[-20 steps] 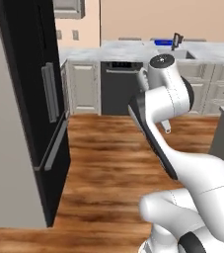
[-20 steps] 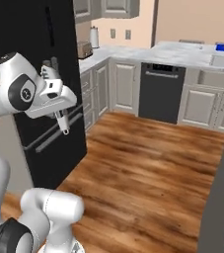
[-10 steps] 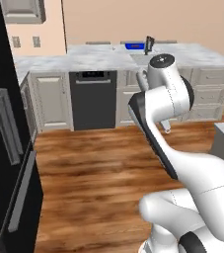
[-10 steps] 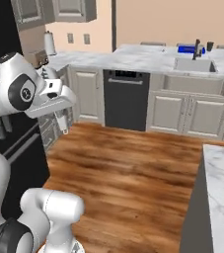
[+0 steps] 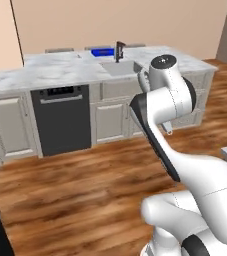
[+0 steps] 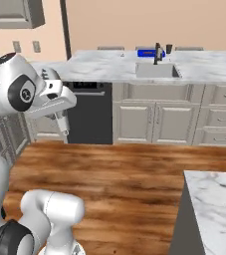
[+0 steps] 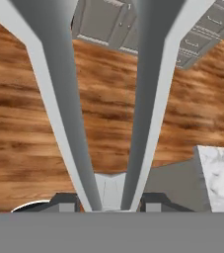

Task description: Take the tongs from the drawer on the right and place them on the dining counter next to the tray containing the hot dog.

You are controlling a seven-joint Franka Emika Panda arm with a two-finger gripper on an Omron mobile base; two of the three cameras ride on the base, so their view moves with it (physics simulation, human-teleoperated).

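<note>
No lettering legible anywhere; the gripper (image 7: 111,202) is clamped partway closed on the tongs (image 7: 108,89), apparently near their joint.

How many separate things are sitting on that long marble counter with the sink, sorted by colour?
Blue: 1, the tray behind the sink.
Dark: 2, the curved tap and a small dark cup beside it.
Total: 3.
</note>
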